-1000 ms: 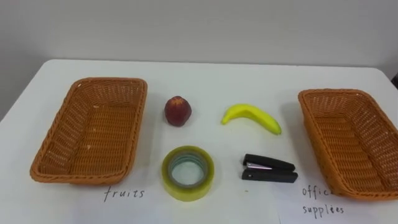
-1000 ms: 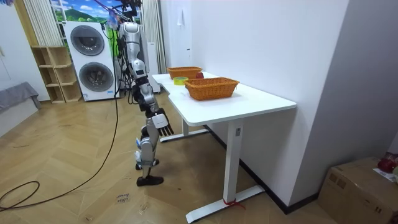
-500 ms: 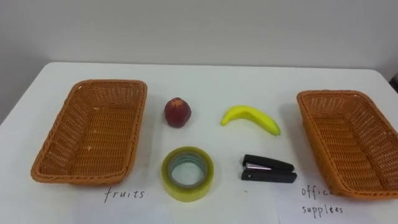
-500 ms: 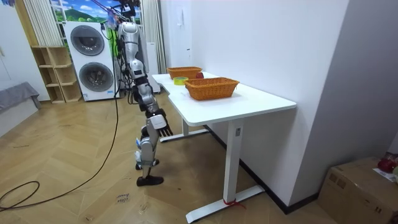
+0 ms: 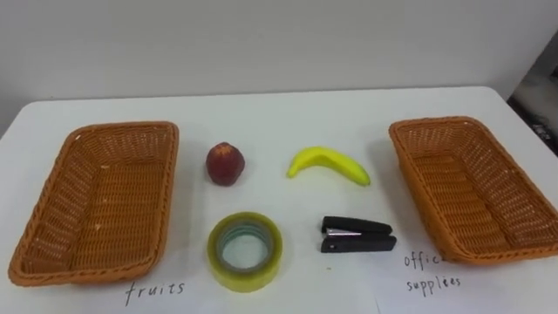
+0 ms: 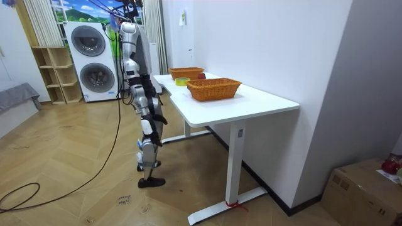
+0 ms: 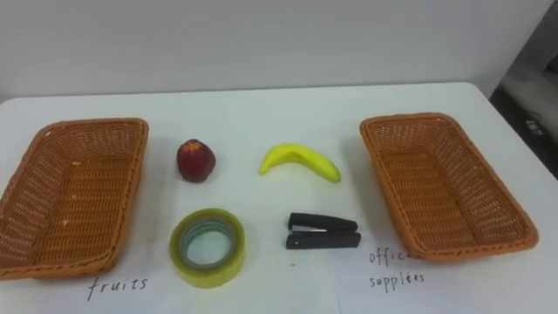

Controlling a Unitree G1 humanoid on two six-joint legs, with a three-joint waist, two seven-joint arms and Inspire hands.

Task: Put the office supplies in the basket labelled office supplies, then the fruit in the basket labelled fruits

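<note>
1. Shifting leftward since the earlier frame, the whole eye view is moving with the camera alone. The goods are lying where they lay, and in the room view the robot's right arm is hanging closer to its body than before.
2. White rectangular table (image 5: pixel 279 109): carrying every item below. The robot is standing upright at its long edge, on the room view's left.
3. Left orange wicker basket (image 5: pixel 96 209): rectangular, sitting at the table's left end, its woven floor lying bare.
4. Right orange wicker basket (image 5: pixel 462 201): rectangular, sitting at the right end, its floor likewise lying bare.
5. Round red peach (image 5: pixel 225 163): resting on the table near the left basket's right rim, not touching it.
6. Curved yellow banana (image 5: pixel 328 165): lying to the right of the peach, between the two baskets.
7. Yellow-green roll of tape (image 5: pixel 244 277): lying flat, nearer the robot than the peach.
8. Black stapler (image 5: pixel 356 235): lying nearer the robot than the banana, to the right of the tape and apart from it.
9. Right hand (image 6: pixel 156 118): hanging low beside the hip, away from the table. It is open.
</note>
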